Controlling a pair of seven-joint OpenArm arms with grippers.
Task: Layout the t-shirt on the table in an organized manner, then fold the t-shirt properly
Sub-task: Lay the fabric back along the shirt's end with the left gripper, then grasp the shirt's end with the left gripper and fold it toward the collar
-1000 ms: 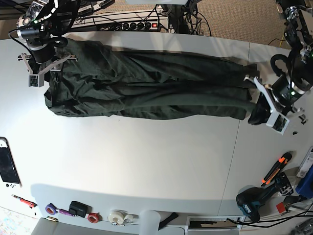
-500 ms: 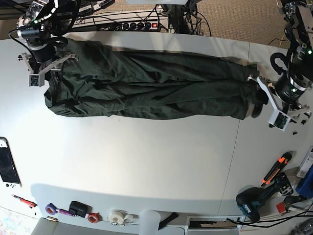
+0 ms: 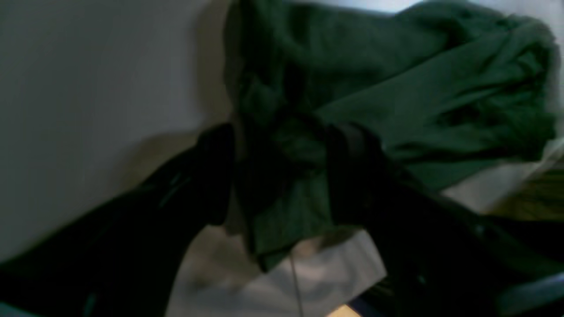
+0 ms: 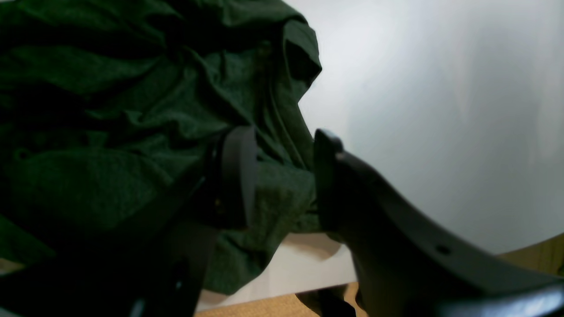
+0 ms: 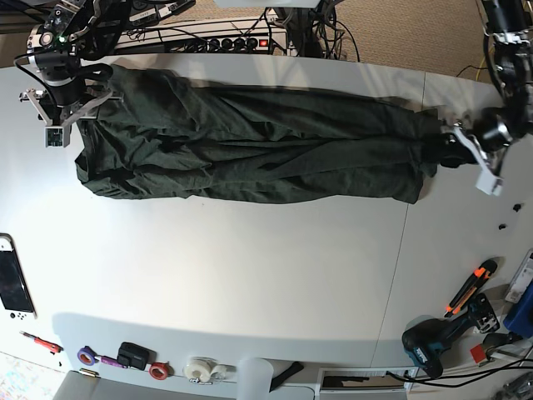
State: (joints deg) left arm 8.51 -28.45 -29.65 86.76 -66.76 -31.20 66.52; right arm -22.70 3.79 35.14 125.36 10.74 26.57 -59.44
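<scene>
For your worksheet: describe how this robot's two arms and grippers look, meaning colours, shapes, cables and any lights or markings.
Both arms are black, jointed and trailing dark cables. Each carries white angular brackets near the wrist. The right gripper has matte black, curved, blade-like fingers. The left gripper has dark rounded fingertips. In the base view a small green light glows on the right arm.

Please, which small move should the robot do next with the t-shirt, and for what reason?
Probably the left gripper should close again on the hem. Its fingers stand apart with cloth of the t-shirt between them, ungripped. The shirt lies as a long narrow bunch on the table, not spread flat. The right gripper has fabric between its fingers at the other end.
</scene>
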